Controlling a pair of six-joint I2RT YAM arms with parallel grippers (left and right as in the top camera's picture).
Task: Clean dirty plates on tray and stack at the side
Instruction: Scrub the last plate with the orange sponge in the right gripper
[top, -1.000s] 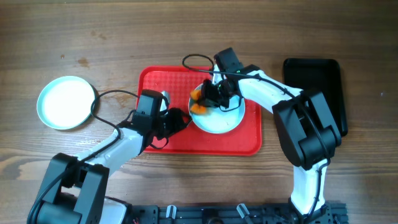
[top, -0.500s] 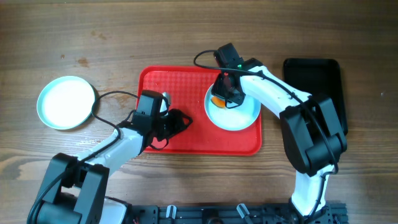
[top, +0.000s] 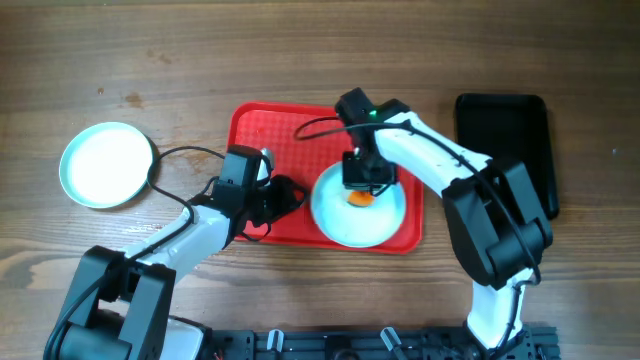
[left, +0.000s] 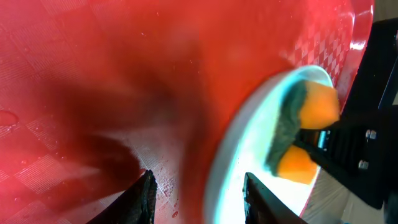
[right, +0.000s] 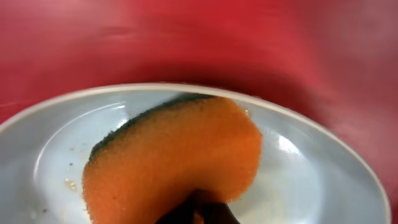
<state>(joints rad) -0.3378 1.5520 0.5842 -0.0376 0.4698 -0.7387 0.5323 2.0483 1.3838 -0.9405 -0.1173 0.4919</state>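
**One plate under the sponge, another off the tray**

On my overhead feed the red tray (top: 270, 135) sits mid-table, and I place everything else from it. A pale plate (top: 335, 225) lies flat inside the tray, in its right half, with its edge close against the near rim. My right claw (top: 362, 186) hangs over the middle of that plate, clenched on an orange sponge (top: 361, 197) with a dark green scouring face. The right wrist camera shows the sponge bent into an arch and pressed onto the plate's floor, with my dark fingertips pinching it at the bottom of the view. A few small brownish specks sit on the plate just beside the sponge's left end.

My left claw (top: 288, 194) is low over the tray's centre, just left of the plate. Its fingers (left: 144, 196) are spread apart with nothing between them. From the left wrist camera I see the blurred tray floor, some water drops on its textured surface, and the plate's rim curving ahead of the fingertips. Whether a finger touches that rim I cannot tell.

Well to the left of the tray, a second plate (top: 105, 165) rests on the wooden table (top: 200, 60), looking clean and white. From above I cannot say whether it is one plate or several stacked. A narrower black tray (top: 505, 140) lies just off the red tray's right side.
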